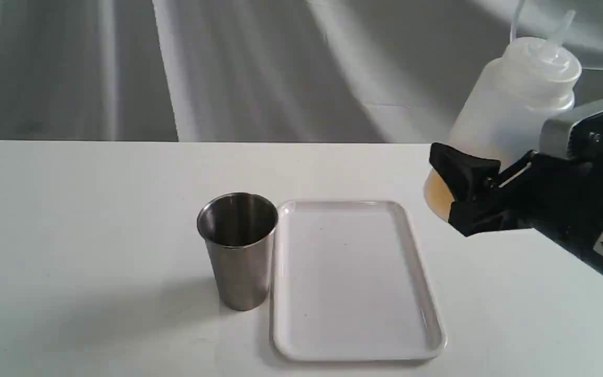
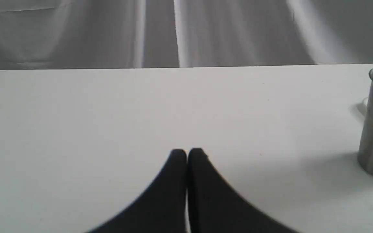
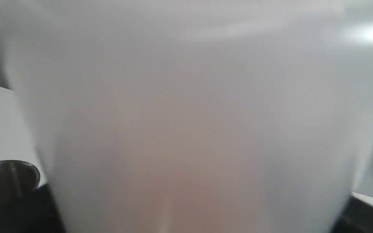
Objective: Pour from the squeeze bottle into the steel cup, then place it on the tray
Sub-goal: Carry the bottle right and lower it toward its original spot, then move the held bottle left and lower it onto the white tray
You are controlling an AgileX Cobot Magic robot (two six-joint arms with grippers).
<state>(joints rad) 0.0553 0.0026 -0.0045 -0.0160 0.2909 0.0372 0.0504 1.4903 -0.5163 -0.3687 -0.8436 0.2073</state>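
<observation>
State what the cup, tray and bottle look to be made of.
The steel cup: brushed stainless steel, by its grey sheen and streaky reflections. The tray: probably glossy white plastic, with soft highlights along its rim. The squeeze bottle: translucent whitish plastic, likely soft; amber liquid shows through its wall.

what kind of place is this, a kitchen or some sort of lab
Likely a staged robot test bench, not a kitchen: a plain white table, a draped grey cloth backdrop, and the right end effector gripping the squeeze bottle.
</observation>
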